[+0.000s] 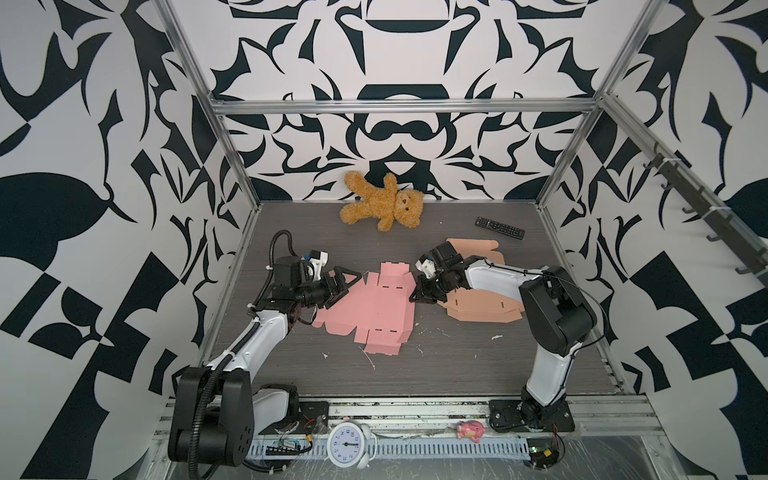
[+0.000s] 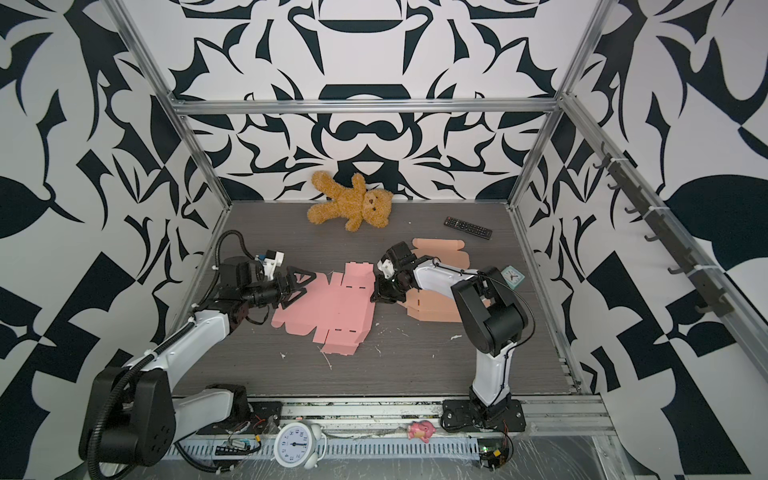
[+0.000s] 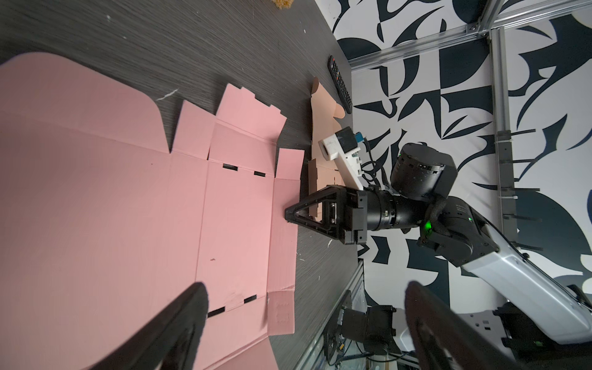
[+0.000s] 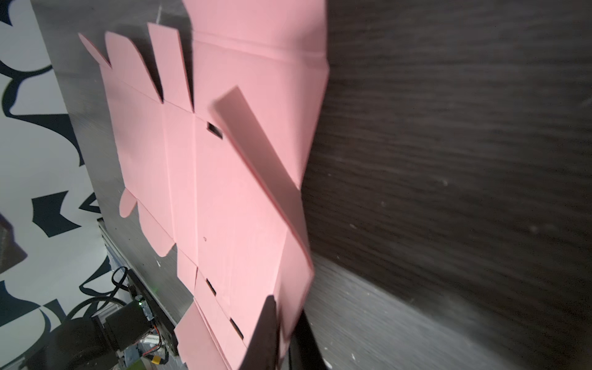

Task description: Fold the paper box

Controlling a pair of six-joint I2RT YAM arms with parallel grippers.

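Note:
The paper box [image 1: 374,307] [image 2: 332,307] is a flat pink cut-out sheet lying unfolded in the middle of the dark table. My right gripper [image 1: 412,297] [image 2: 372,298] [image 4: 285,336] is shut on its right edge panel, and the pink edge shows pinched between the two black fingers in the right wrist view. That edge panel [image 4: 266,153] is tilted up off the table. My left gripper [image 1: 347,289] [image 2: 305,289] [image 3: 304,320] hangs open over the sheet's left end [image 3: 128,192], with nothing between its fingers. The left wrist view also shows the right gripper [image 3: 286,215] at the sheet's edge.
A second flat sheet of tan cardboard [image 1: 478,303] lies under and behind the right arm. A teddy bear [image 1: 382,203] and a black remote [image 1: 500,227] sit near the back wall. A small clock [image 2: 512,277] stands at the right, an alarm clock [image 1: 348,444] and a pink toy [image 1: 471,430] on the front rail.

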